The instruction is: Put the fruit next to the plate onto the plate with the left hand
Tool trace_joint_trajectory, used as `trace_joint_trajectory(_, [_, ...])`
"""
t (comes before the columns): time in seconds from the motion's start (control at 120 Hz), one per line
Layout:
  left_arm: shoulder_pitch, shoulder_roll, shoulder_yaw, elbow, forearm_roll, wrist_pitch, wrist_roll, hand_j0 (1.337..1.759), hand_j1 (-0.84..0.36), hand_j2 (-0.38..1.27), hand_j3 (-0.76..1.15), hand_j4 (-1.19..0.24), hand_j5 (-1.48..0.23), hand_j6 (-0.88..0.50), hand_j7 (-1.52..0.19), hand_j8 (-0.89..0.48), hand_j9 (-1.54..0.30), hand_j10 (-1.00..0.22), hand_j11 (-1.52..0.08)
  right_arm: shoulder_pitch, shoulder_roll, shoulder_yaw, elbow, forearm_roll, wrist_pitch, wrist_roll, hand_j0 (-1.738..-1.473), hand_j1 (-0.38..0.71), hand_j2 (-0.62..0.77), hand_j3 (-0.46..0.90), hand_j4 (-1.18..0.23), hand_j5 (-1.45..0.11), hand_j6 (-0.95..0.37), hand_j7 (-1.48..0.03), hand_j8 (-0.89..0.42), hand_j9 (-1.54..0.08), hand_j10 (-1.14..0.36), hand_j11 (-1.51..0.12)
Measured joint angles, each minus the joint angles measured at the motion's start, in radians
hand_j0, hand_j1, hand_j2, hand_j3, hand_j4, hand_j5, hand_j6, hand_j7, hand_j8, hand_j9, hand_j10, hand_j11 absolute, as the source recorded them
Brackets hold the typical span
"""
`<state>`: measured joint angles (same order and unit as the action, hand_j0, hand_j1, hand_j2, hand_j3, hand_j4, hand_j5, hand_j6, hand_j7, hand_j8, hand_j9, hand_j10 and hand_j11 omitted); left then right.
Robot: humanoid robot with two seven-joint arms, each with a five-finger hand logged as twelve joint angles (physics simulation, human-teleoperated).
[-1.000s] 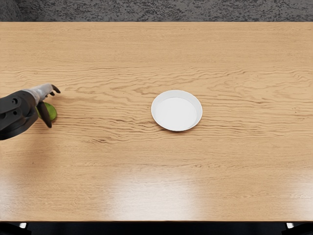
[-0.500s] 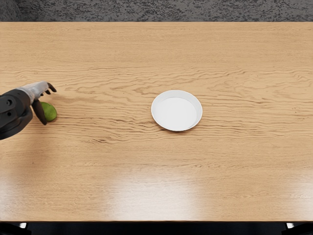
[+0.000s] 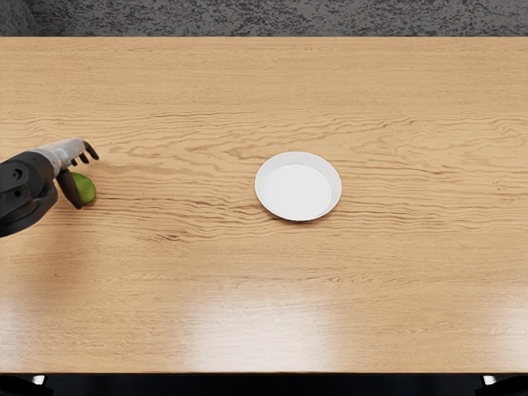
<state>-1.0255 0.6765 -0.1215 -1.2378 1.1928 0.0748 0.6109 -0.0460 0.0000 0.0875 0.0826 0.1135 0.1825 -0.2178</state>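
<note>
Green fruit near the wooden table's left edge; white plate mid-table, well apart.
Left hand over the fruit, fingers spread, thumb just beside it.

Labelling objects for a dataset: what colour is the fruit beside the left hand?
The fruit is green, seen best in the head view.

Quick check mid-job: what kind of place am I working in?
Probably a simulated tabletop test scene: a wide wooden table, a white plate, a green fruit, and a grey speckled surface behind.
</note>
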Motion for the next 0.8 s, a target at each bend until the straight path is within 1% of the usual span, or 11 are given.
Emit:
trace_joint_trajectory(0.242, [0.002, -0.002, 0.0, 0.0, 0.0, -0.001, 0.0, 1.658, -0.07, 0.1, 0.0, -0.37, -0.47, -0.37, -0.47, -0.37, -0.47, -0.37, -0.47, 0.0, 0.0, 0.0, 0.0, 0.0, 0.0, 0.0, -1.658, -0.35, 0.0, 0.0, 0.0, 0.0, 0.0, 0.0, 0.0, 0.0, 0.0, 0.0])
trace_joint_trajectory(0.517, [0.005, 0.0, 0.0, 0.0, -0.001, -0.005, 0.0, 1.657, -0.11, 0.09, 0.0, -0.41, -0.54, -0.41, -0.54, -0.41, -0.54, -0.41, -0.54, 0.0, 0.0, 0.0, 0.0, 0.0, 0.0, 0.0, -1.658, -0.35, 0.0, 0.0, 0.0, 0.0, 0.0, 0.0, 0.0, 0.0, 0.0, 0.0])
trace_joint_trajectory(0.683, [0.007, -0.004, 0.001, 0.0, -0.001, -0.007, 0.0, 1.656, -0.12, 0.11, 0.0, -0.43, -0.57, -0.43, -0.57, -0.43, -0.57, -0.43, -0.57, 0.0, 0.0, 0.0, 0.0, 0.0, 0.0, 0.0, -1.658, -0.35, 0.0, 0.0, 0.0, 0.0, 0.0, 0.0, 0.0, 0.0, 0.0, 0.0])
trace_joint_trajectory(0.8, [0.007, -0.005, 0.002, 0.0, -0.002, -0.007, 0.0, 1.657, -0.16, 0.11, 0.0, -0.45, -0.6, -0.45, -0.6, -0.46, -0.59, -0.45, -0.59, 0.0, 0.0, 0.0, 0.0, 0.0, 0.0, 0.0, -1.658, -0.35, 0.0, 0.0, 0.0, 0.0, 0.0, 0.0, 0.0, 0.0, 0.0, 0.0])
